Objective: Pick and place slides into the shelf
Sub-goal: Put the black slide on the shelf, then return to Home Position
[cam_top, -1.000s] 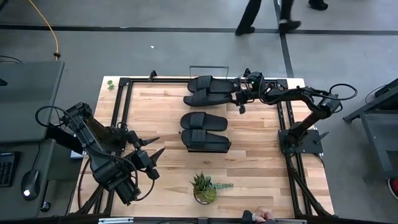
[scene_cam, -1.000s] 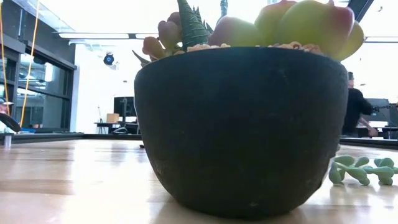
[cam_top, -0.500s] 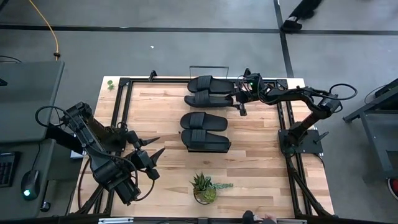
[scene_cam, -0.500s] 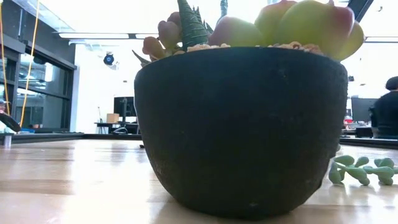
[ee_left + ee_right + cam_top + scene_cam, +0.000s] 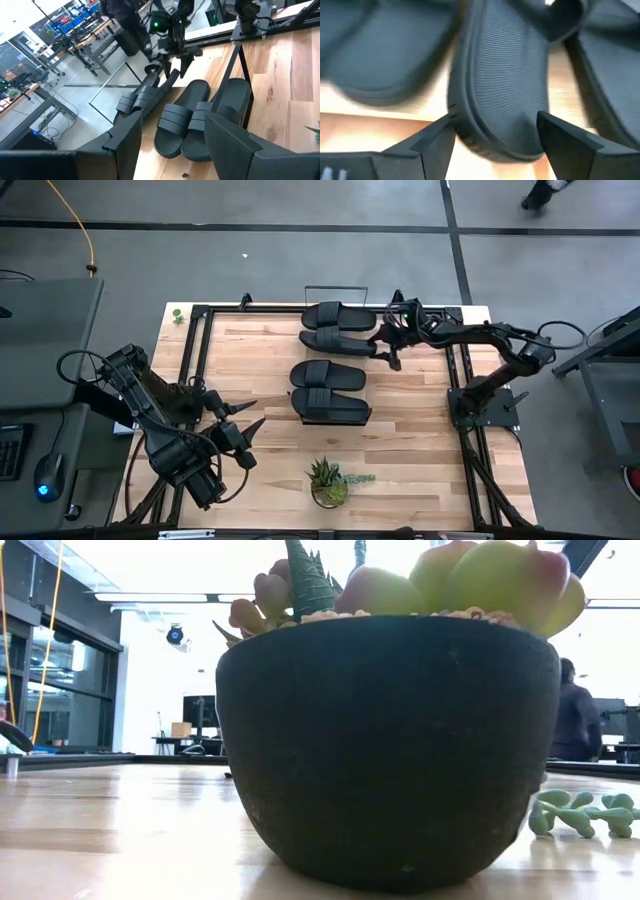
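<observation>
At the far edge of the light-wood desk point(image 5: 420, 440), the right pincer point(image 5: 386, 343) hangs with its two dark fingers spread wide on either side of the heel of a black ribbed-sole slide sandal point(image 5: 502, 75), not gripping it, which reads as a release. That sandal sits with a second black slide point(image 5: 336, 313) at the long light-wood shelf with thin black wire ends point(image 5: 336, 288); the pair lies side by side along it, presumably so both fit its narrow width, though whether they rest fully on the board I cannot tell. The other two black open-toe slides point(image 5: 330, 391) lie together mid-desk, at the near end of the same shelf and already placed, so the job looks nearly done. The left pincer point(image 5: 243, 426) waits open and empty near the desk's left side, pointed toward that mid-desk pair, leaving the far pair to the right arm. A dark round pot of succulents point(image 5: 329, 483) stands near the front edge, clear of the work.
</observation>
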`<state>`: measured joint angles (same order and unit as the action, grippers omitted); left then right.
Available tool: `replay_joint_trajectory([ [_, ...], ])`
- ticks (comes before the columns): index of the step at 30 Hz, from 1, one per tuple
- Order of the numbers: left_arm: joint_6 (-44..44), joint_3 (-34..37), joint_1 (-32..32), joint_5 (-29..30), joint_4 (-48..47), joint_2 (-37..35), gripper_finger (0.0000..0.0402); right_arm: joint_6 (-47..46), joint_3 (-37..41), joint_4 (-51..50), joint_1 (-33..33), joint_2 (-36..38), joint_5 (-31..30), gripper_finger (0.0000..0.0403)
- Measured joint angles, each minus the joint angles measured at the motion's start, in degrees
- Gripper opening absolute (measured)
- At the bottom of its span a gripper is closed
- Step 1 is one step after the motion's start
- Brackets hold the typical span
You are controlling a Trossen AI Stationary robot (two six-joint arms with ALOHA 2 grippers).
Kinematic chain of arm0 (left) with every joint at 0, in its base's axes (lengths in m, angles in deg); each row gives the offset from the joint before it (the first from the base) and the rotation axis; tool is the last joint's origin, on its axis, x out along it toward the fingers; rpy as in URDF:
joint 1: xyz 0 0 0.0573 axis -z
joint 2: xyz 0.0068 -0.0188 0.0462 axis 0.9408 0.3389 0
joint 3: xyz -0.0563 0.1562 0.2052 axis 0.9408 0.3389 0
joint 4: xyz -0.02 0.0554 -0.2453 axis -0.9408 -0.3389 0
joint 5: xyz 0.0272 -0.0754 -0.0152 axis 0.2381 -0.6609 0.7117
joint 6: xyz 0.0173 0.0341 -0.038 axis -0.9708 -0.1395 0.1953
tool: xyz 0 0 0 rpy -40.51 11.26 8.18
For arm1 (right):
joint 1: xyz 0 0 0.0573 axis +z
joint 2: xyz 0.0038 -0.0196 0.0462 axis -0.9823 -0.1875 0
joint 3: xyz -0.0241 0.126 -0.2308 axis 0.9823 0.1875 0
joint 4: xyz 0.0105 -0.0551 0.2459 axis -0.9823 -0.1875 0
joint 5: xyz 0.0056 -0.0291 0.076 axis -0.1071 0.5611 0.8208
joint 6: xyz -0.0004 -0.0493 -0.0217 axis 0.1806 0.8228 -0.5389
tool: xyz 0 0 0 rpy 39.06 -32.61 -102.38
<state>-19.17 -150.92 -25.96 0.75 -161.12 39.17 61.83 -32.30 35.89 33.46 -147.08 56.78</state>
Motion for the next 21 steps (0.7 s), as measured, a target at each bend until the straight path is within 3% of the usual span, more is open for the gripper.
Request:
replay_joint_trajectory([
  [8,-0.01,0.0,0.0,-0.2,0.02,0.0,0.0198,-3.58,0.0,-5.39,0.37,6.83,3.72,0.0264],
  [21,-0.33,0.0,0.02,-0.2,0.02,0.0,0.0198,-6.75,0.0,-1.25,5.46,7.87,3.34,0.0264],
])
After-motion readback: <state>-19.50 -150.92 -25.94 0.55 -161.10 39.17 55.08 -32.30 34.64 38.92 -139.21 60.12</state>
